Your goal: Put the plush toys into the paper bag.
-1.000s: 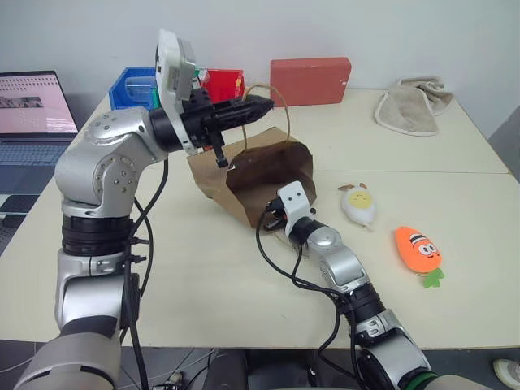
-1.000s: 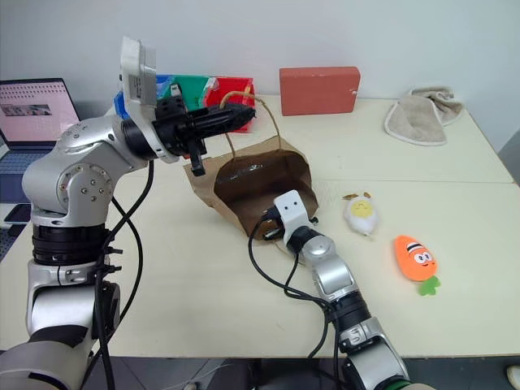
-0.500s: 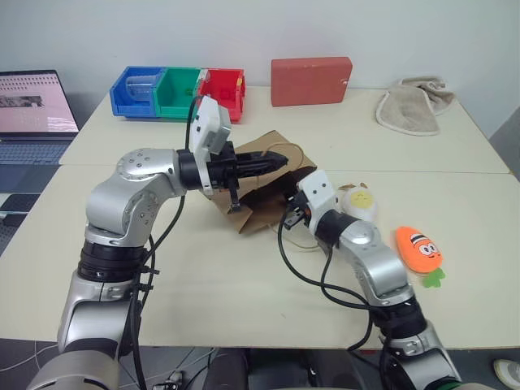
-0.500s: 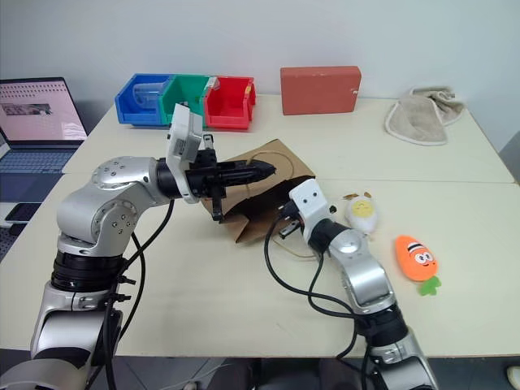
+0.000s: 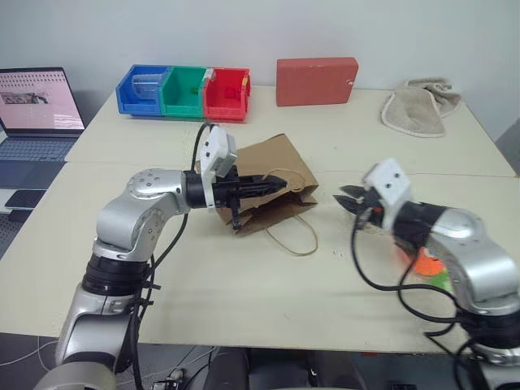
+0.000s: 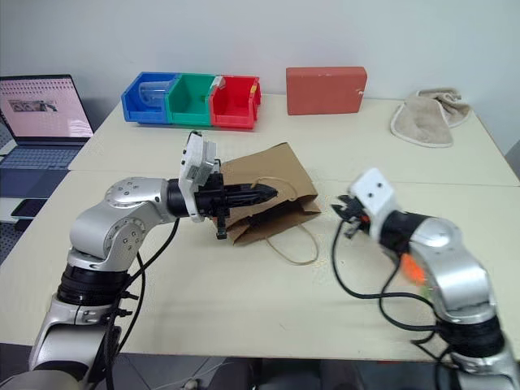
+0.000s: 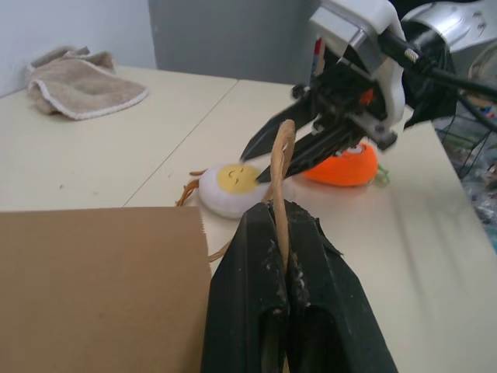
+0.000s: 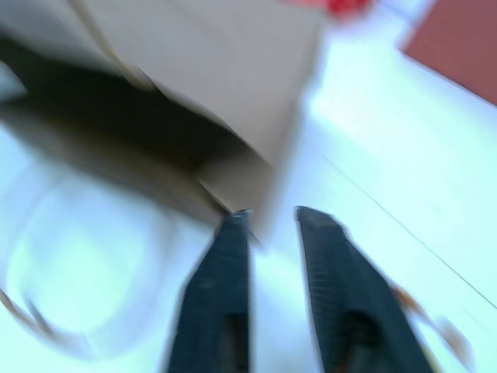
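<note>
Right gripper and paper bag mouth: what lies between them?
Bare tabletop separates the right gripper from the paper bag in the right eye view.

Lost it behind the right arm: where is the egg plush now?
In the left wrist view the egg plush lies on the table, just past the paper bag, beside the orange carrot plush, under the right gripper.

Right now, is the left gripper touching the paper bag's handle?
Touching. In the left wrist view the left gripper has its jaws shut on the twisted handle of the paper bag, the loop rising out from between them.
</note>
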You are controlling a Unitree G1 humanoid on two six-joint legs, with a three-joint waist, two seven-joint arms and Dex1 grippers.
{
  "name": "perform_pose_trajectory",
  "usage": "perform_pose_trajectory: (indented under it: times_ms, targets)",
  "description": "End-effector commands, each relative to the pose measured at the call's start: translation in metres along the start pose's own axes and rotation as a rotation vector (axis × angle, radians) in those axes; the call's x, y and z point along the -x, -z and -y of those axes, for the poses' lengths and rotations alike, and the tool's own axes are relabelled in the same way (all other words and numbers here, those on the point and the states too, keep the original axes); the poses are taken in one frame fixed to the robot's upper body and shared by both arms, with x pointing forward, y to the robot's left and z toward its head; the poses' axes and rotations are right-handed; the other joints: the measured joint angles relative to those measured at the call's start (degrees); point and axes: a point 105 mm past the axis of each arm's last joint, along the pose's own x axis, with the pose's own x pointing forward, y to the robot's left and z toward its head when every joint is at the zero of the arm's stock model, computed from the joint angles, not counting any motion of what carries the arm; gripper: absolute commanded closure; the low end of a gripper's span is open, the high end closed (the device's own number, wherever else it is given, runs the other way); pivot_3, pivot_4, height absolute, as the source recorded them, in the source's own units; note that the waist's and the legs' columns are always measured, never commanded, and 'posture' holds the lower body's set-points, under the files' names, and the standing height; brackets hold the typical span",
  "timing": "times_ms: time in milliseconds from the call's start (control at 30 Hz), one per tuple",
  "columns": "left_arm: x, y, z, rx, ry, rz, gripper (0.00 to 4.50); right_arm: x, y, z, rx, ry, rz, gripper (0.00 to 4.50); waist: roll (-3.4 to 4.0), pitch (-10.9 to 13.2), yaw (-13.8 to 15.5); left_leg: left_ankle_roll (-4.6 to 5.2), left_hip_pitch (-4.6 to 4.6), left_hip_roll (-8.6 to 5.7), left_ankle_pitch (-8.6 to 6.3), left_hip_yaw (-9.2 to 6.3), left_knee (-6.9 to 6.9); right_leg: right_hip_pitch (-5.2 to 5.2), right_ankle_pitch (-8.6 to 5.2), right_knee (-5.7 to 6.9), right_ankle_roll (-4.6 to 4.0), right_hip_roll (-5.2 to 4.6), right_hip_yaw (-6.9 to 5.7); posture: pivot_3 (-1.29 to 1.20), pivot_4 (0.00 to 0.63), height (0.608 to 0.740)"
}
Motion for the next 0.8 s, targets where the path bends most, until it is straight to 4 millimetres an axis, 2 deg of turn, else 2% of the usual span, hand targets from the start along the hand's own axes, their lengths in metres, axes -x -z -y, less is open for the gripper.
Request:
perform_pose_trajectory:
  times_ms: [33, 100, 167, 333, 433, 533, 733, 800]
  targets:
    - [0.008, -0.026, -0.002, -0.078, -0.02, 0.066, 4.5, 0.015, 0.007, 0.007, 0.25, -0.011, -0.067, 2.02, 0.01, 0.0, 0.1, 0.0, 0.01, 0.0, 0.0, 0.02, 0.0, 0.0, 0.0, 0.01, 0.0, 0.0, 0.01, 0.0, 0.15, 0.74]
    - [0.009, -0.032, -0.002, -0.072, -0.016, 0.091, 4.5, 0.019, 0.024, 0.002, 0.355, -0.064, -0.146, 1.29, -0.01, 0.0, 0.3, 0.0, 0.0, 0.0, 0.0, 0.03, 0.01, 0.02, -0.01, -0.03, 0.0, -0.01, 0.0, 0.0, 0.15, 0.74]
    - [0.009, -0.034, -0.001, -0.067, -0.004, 0.097, 4.5, 0.018, 0.033, -0.001, 0.344, -0.085, -0.156, 0.6, -0.03, 0.0, 0.2, 0.0, -0.01, 0.0, 0.0, 0.05, 0.01, 0.02, -0.01, -0.06, 0.0, -0.01, 0.01, 0.0, 0.15, 0.74]
    - [0.007, -0.031, 0.001, -0.062, 0.009, 0.079, 4.5, 0.002, 0.052, 0.004, 0.418, -0.054, -0.189, 0.6, -0.03, 0.0, 0.0, 0.0, 0.04, 0.0, 0.0, 0.14, 0.03, 0.02, 0.02, -0.02, 0.05, -0.01, 0.09, 0.0, 0.15, 0.74]
    - [0.005, -0.029, 0.003, -0.059, 0.017, 0.075, 4.5, -0.011, 0.056, 0.01, 0.4, -0.009, -0.177, 1.16, -0.02, 0.0, -0.1, -0.01, 0.03, 0.0, 0.0, 0.17, 0.06, 0.03, 0.04, -0.04, 0.07, -0.01, 0.12, 0.0, 0.15, 0.74]
    - [0.005, -0.028, 0.006, -0.058, 0.023, 0.069, 4.5, -0.012, 0.064, 0.019, 0.466, 0.002, -0.215, 2.25, -0.02, 0.0, 0.1, -0.01, 0.02, -0.01, 0.0, 0.14, 0.04, 0.02, 0.04, -0.03, 0.07, -0.01, 0.11, 0.0, 0.15, 0.74]
    - [0.007, -0.028, 0.003, -0.043, 0.017, 0.069, 4.5, -0.015, 0.06, 0.022, 0.549, -0.009, -0.178, 4.43, -0.02, 0.0, 0.2, -0.01, 0.05, -0.01, 0.0, 0.15, 0.05, 0.04, 0.04, -0.03, 0.07, -0.01, 0.11, 0.0, 0.15, 0.74]
    - [0.007, -0.027, 0.004, -0.041, 0.026, 0.075, 4.5, -0.013, 0.055, 0.021, 0.569, -0.036, -0.156, 4.47, -0.02, 0.0, 0.2, -0.01, 0.06, -0.01, 0.0, 0.16, 0.05, 0.04, 0.04, -0.02, 0.06, -0.01, 0.12, 0.0, 0.15, 0.74]
